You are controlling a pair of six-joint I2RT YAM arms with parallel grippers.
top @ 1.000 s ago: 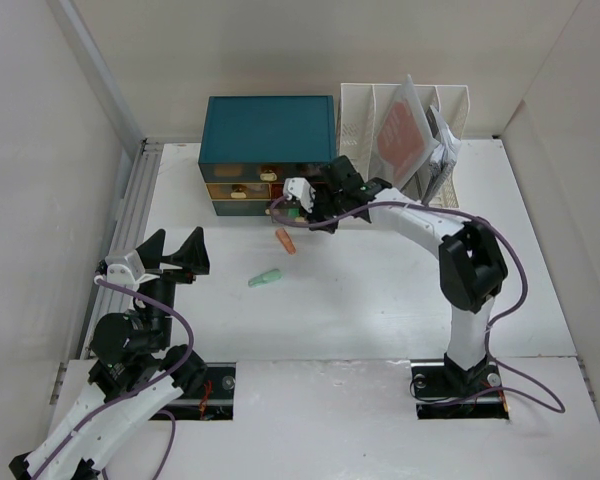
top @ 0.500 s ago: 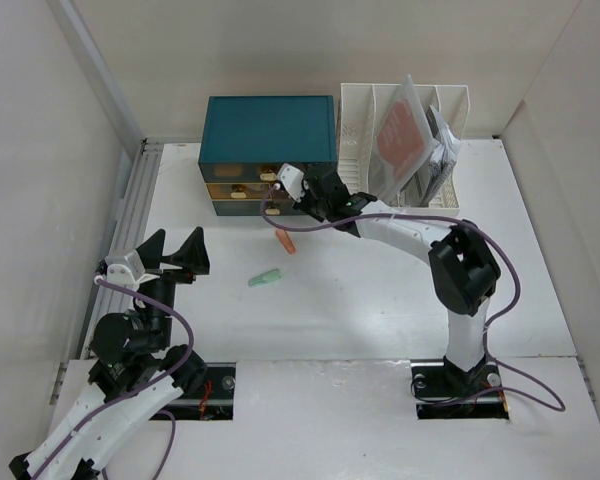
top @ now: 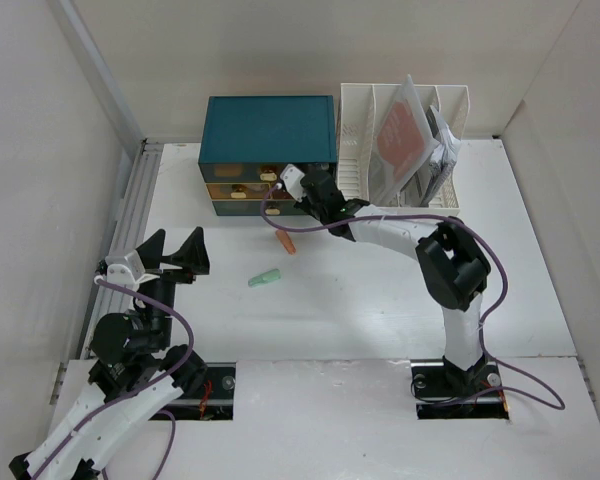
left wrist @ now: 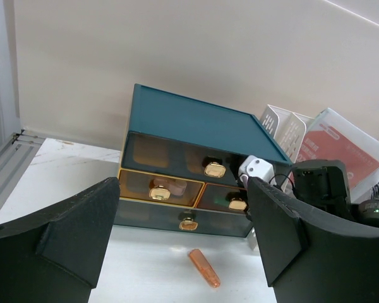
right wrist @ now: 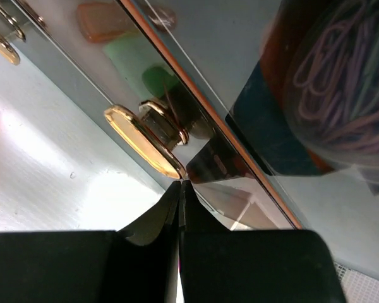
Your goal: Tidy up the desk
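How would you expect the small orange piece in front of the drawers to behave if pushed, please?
The orange piece looks like a short rounded cylinder lying on its side, so it would probably roll if nudged sideways. It seems small and rigid, so likely light and stiff. The desk looks smooth, so it may skid away.

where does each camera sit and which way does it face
Top external: fixed above and behind the arm bases, looking down over the desk toward the teal drawer box and file rack; both arms show.
Left wrist: on the left gripper, facing the drawer box front; its open fingers frame the view.
Right wrist: on the right gripper, at a drawer front, facing a gold knob; its shut fingers show.
Shared: top external and left wrist both show the orange capsule.
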